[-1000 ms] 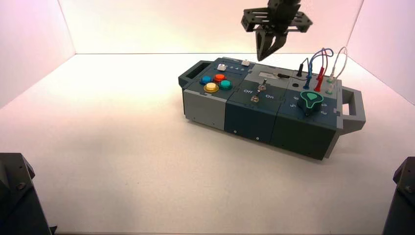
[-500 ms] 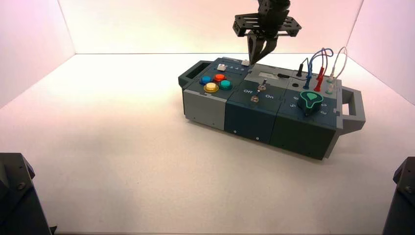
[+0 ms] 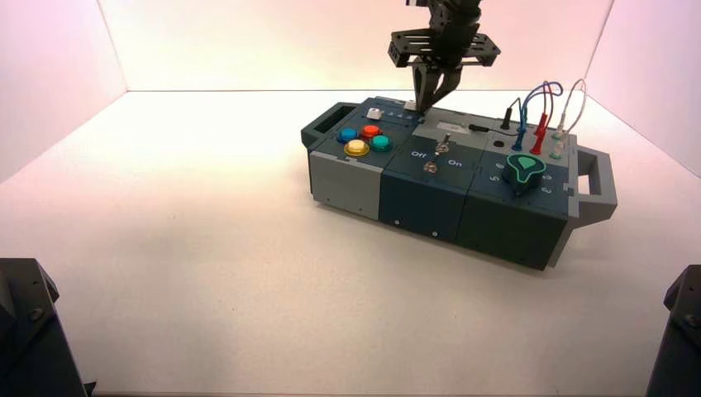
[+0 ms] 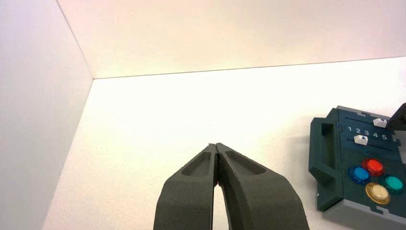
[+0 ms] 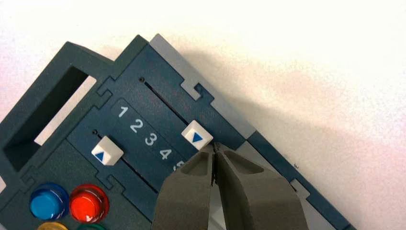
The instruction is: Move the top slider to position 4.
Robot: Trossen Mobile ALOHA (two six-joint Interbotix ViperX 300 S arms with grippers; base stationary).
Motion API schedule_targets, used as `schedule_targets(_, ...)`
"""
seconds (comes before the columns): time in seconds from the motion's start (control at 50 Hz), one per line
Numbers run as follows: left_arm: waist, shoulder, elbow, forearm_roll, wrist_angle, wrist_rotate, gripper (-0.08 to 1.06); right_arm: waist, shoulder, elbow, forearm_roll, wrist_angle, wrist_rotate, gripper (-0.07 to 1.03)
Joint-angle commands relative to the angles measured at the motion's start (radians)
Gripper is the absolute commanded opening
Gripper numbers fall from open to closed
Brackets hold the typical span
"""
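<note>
Right gripper (image 3: 426, 102) dropped lower since a second ago, fingers pinched together holding nothing, tips right beside the top slider (image 5: 197, 136) near 4, upper middle of the high view.

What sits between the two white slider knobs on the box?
The right wrist view shows a printed row of numbers on dark teal panel between the top slider and the lower slider; the shut right pincer covers the row's end.
</note>
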Motion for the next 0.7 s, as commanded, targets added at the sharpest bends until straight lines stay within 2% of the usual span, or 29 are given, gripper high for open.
schedule_targets(0.02, -0.005, 0.003, -0.026, -0.002, -0.012, 0.003, -0.03, 0.003, -0.011, -0.031, -0.002, 0.002, -0.003, -0.02)
schedule_targets(0.7, -0.005, 0.003, -0.026, -0.002, -0.015, 0.003, -0.03, 0.003, 0.008, -0.034, -0.002, 0.002, -0.003, -0.02)
